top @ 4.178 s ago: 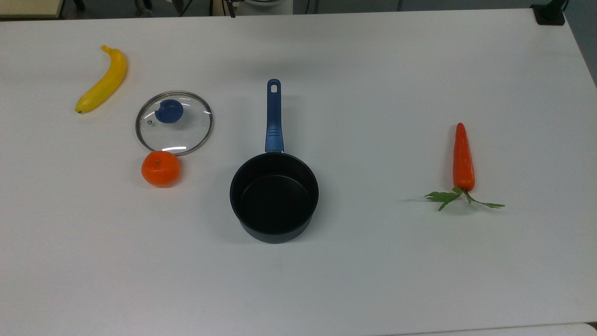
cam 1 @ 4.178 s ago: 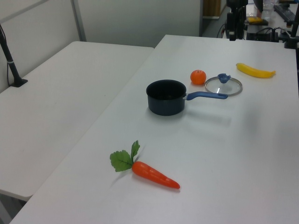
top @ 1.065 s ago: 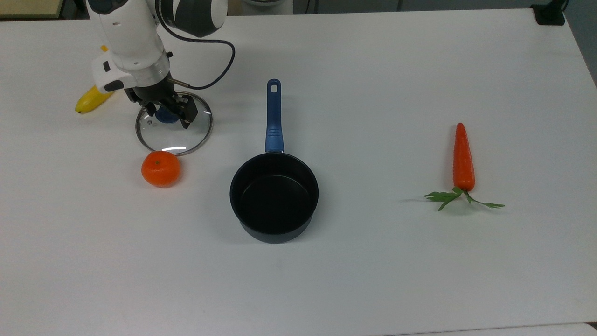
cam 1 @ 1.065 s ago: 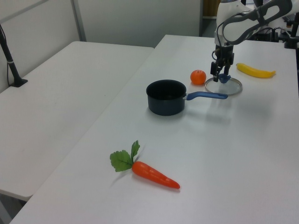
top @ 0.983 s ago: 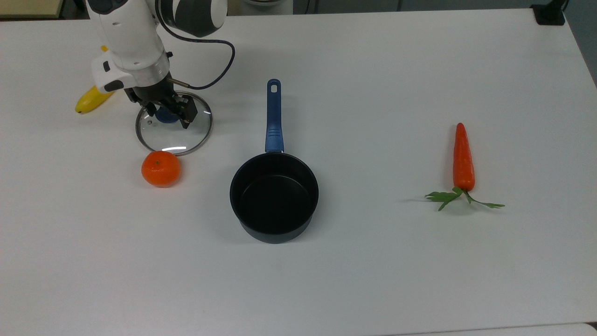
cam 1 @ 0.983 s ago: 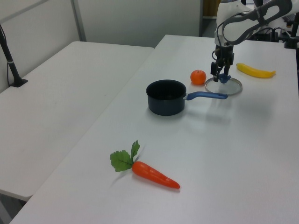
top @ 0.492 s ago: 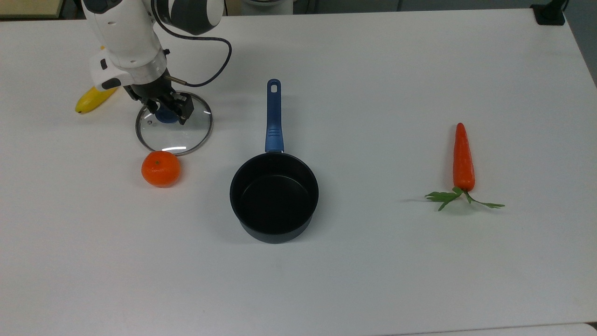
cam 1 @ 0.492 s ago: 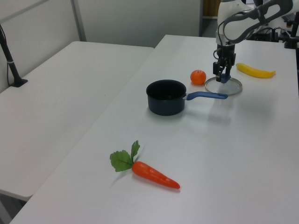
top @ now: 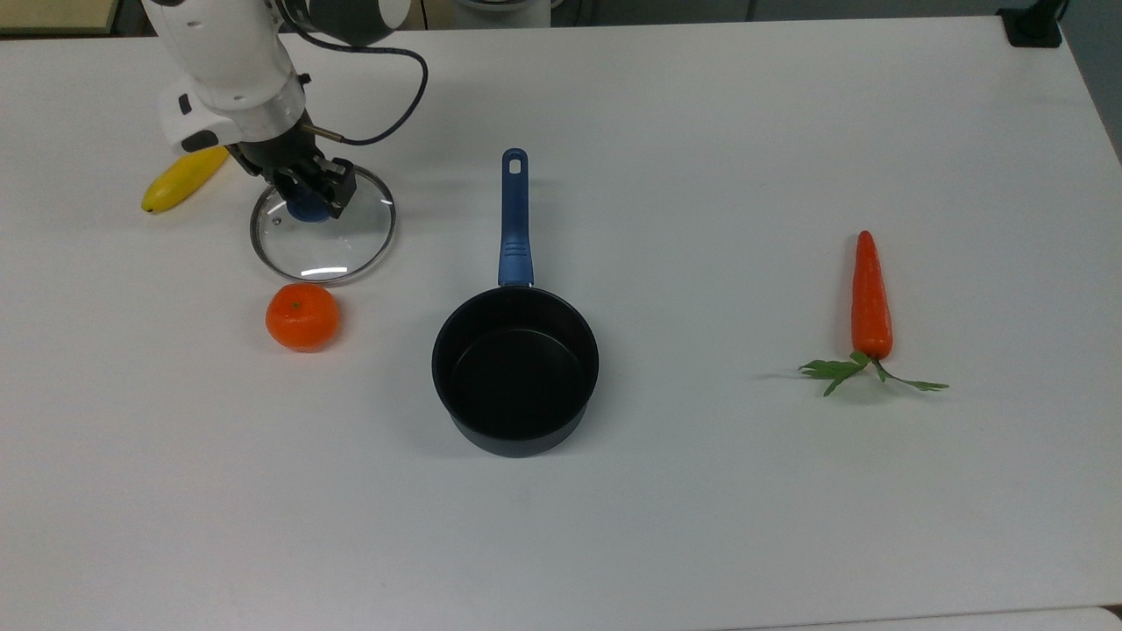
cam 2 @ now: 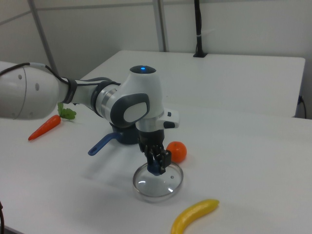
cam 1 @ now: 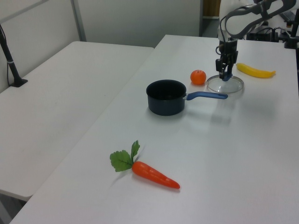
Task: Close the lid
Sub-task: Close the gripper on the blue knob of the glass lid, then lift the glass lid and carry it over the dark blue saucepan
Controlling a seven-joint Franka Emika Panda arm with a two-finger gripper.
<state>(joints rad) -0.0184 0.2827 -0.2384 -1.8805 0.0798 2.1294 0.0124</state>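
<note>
Gripper [top: 308, 194] clamped on lid [top: 323, 228] knob. Saucepan [top: 515, 372] at lid's 4 o'clock, top view. Risk: glass slips, clips orange [top: 301, 316], lands off-rim.

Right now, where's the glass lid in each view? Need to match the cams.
Top view: the glass lid sits upper left, under the gripper, just above the orange.
Left view: the lid is upper right, right of the orange.
Right view: the lid is lower centre, below-left of the orange.
Shared landmark: the orange, next to the lid in all three.
</note>
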